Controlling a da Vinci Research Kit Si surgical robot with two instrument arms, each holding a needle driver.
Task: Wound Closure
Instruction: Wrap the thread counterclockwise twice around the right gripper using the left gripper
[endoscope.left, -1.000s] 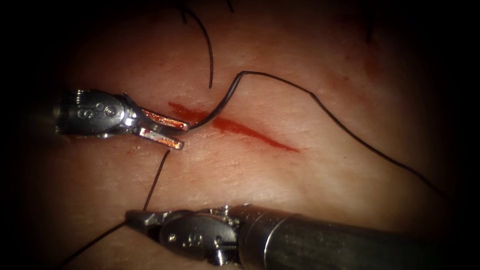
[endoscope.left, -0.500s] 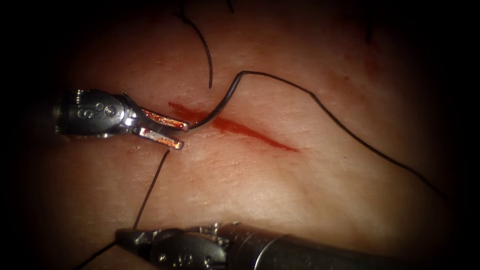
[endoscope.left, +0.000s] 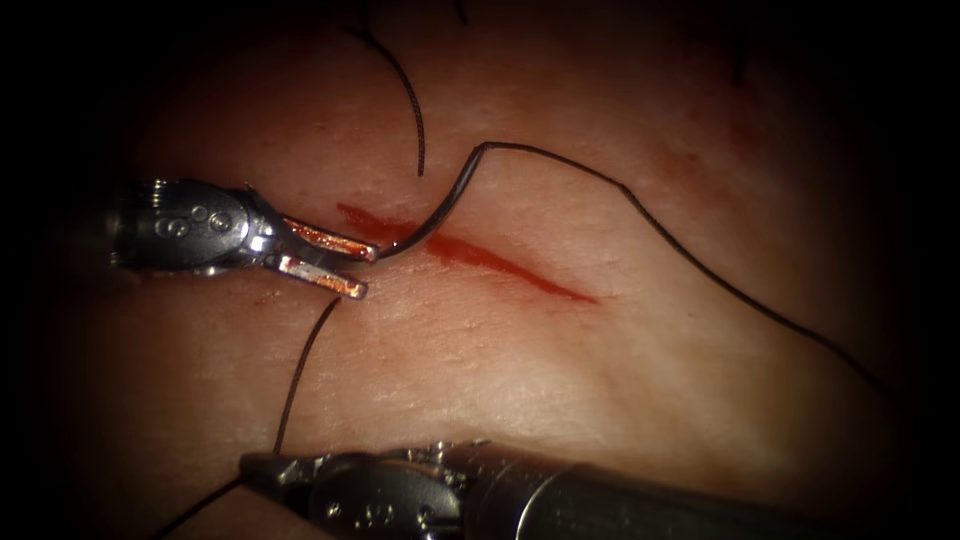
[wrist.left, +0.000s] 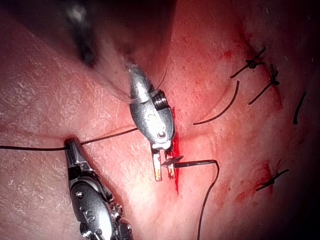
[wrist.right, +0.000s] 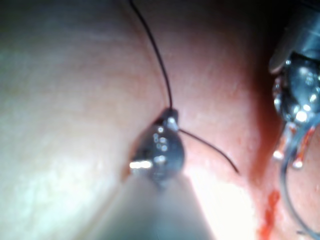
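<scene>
The cut (endoscope.left: 510, 268) runs as a red line across the tissue (endoscope.left: 560, 400). My left tool (endoscope.left: 362, 271) sits at the cut's left end with its jaws apart and nothing clamped between them. The dark curved needle (endoscope.left: 430, 215) lies over the cut, its tip at the left tool's upper jaw; I cannot tell if any part is in the tissue. In the left wrist view the needle (wrist.left: 197, 163) points at the left tool (wrist.left: 165, 177). My right tool (endoscope.left: 250, 462) is shut on the thread (endoscope.left: 300, 370), which rises to the tissue just below the left tool's lower jaw.
Thread trails from the needle's back end across the tissue to the right (endoscope.left: 700, 265). A loose cut end of thread (endoscope.left: 415, 110) lies above the cut. Knotted stitches (wrist.left: 255, 62) (wrist.left: 275, 175) and red fluid (wrist.left: 176, 150) mark the tissue beyond the left tool.
The right tool moved down and left with the thread, then edged back up slightly. The left tool and needle stayed still.
</scene>
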